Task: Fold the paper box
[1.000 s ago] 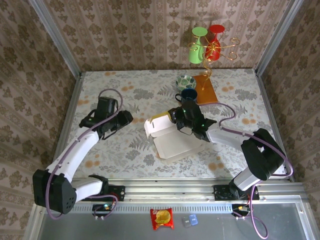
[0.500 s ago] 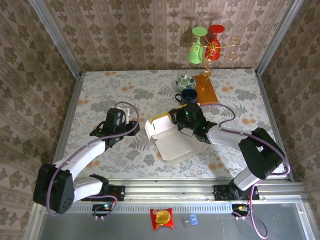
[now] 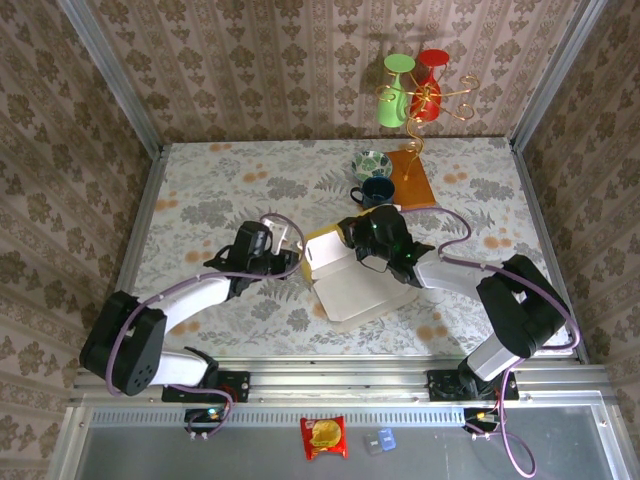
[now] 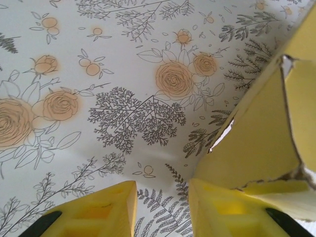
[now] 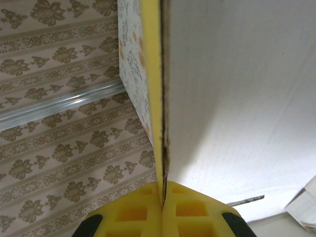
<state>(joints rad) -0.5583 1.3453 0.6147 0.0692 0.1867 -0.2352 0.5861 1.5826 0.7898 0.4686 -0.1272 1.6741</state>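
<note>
Overhead view of a floral-patterned table (image 3: pixel 200 190) with 2 robot arms reaching inward from the near edge. The paper box (image 3: pixel 352 288) lay near the middle of the table, between the 2 arms, opened out with its whitish inside facing up. A yellow flap stood raised at its far left corner.

The right gripper (image 3: pixel 350 236) sat at the far edge of the box. In the right wrist view its tips (image 5: pixel 162 195) were pressed together on the thin yellow edge of a cardboard panel (image 5: pixel 237 98), holding that panel upright.

The left gripper (image 3: pixel 284 243) was just beside the box's left side. In the left wrist view its 2 yellow fingers (image 4: pixel 98 212) were spread, with bare tablecloth showing between them. The right-hand finger was just beside a yellow outer flap (image 4: pixel 256 148); whether it touched could not be told.

As a judgement, the fold was at an early stage: 1 panel was lifted and pinched, while most of the box was flat. The remaining walls, the tucking of flaps into slots and the closing of the lid all appeared left to do.

A blue mug (image 3: pixel 378 190) and a wooden board (image 3: pixel 412 180) stood beyond the box.
</note>
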